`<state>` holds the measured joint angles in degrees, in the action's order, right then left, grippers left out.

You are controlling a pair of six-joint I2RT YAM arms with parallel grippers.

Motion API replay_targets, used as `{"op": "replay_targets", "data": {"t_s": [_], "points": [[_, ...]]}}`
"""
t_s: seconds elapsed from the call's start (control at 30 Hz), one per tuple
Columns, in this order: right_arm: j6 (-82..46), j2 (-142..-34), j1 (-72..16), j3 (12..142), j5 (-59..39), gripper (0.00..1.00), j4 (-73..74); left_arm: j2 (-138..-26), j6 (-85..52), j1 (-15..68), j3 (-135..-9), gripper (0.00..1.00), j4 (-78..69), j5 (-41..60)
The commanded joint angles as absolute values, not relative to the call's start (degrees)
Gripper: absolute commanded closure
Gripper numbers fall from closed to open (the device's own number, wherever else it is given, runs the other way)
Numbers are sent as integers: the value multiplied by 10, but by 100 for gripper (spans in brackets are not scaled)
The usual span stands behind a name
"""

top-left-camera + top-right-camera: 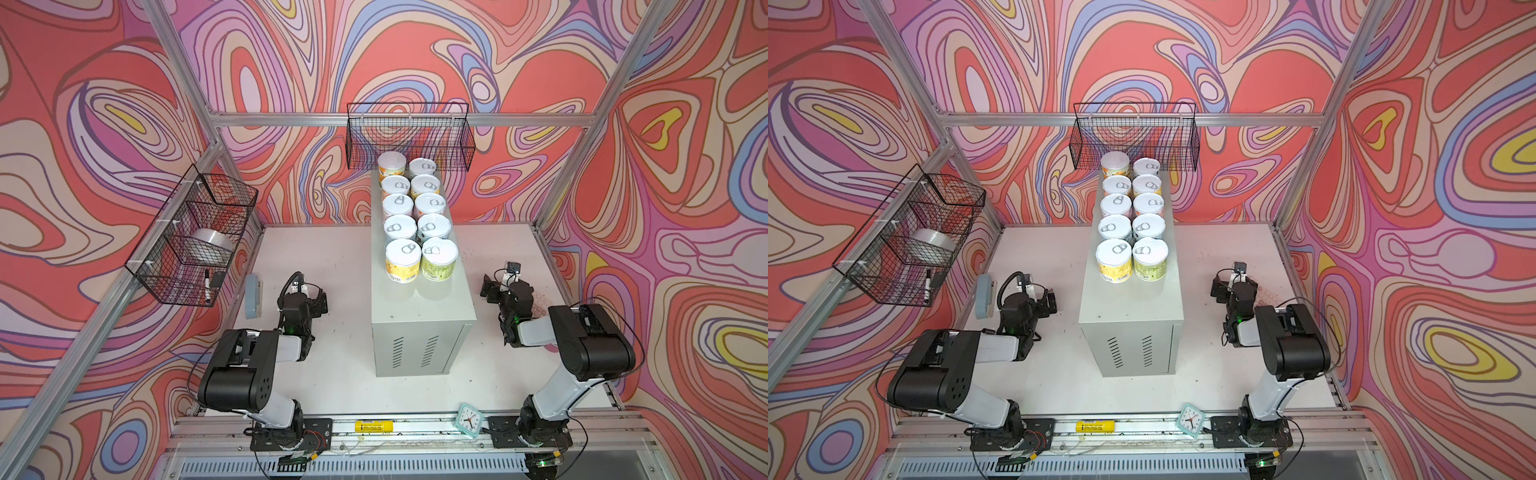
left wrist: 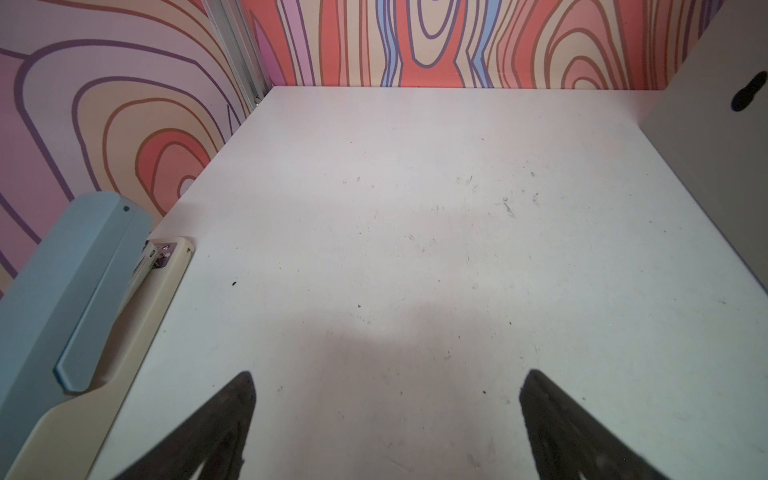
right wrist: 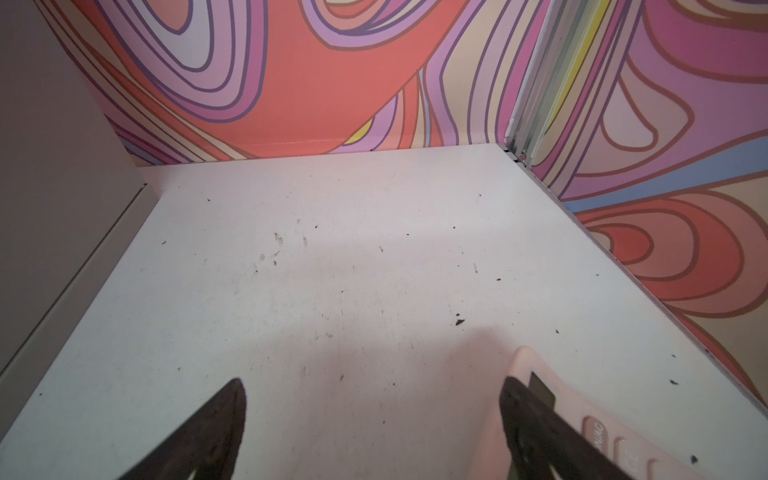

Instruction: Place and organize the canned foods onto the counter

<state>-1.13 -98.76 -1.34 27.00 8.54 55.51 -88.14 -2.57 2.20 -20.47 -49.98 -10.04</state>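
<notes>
Canned foods (image 1: 401, 226): ten, upright, two rows of five, on the far part of the counter (image 1: 419, 307). I see left gripper (image 2: 388, 374) and right gripper (image 3: 374, 380) both spread wide, empty, over the tabletop (image 1: 332, 257) either side.

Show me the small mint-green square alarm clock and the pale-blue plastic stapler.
Mint-green square alarm clock (image 1: 469, 419), in a top view, its white dial.
Pale-blue plastic stapler (image 2: 70, 270), left wrist view, its upper arm.

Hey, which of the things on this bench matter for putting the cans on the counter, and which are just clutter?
Job: canned foods, ten in two rows; counter beneath them.
Lying about: stapler, pink calculator, clock, yellow cylinder, tape roll, marker, wire baskets.
</notes>
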Motion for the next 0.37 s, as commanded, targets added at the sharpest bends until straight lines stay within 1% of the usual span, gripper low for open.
{"op": "replay_targets", "data": {"t_s": [0.0, 0.33], "points": [[-13, -982, -14, 265, 84, 2, 559, -884, -20, 19, -211, 0, -519, -97], [-13, -982, -14, 266, 81, 2, 555, -884, -19, 16, -214, 0, -513, -80]]}}
